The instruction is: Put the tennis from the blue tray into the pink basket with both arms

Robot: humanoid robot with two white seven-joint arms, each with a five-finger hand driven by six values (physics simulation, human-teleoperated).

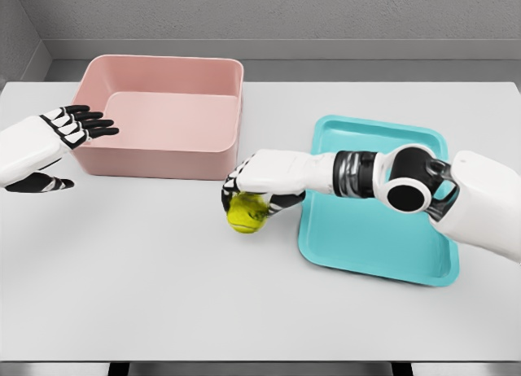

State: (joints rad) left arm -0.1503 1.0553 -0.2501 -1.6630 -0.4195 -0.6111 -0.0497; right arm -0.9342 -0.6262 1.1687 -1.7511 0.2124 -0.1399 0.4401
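We see a bright, even render, lit softly from above — no glare anywhere. Only faint shadows fall on the white table (163, 295), under the right hand (256, 189) and beside the pink basket (163, 115). Everything looks sharp — edges slightly grainy, undistorted.

The head camera looks steeply down over the table (163, 295), fairly near.

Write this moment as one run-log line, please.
right hand: shut on tennis ball, over table between blue tray and pink basket | left hand: open, beside basket | basket: empty
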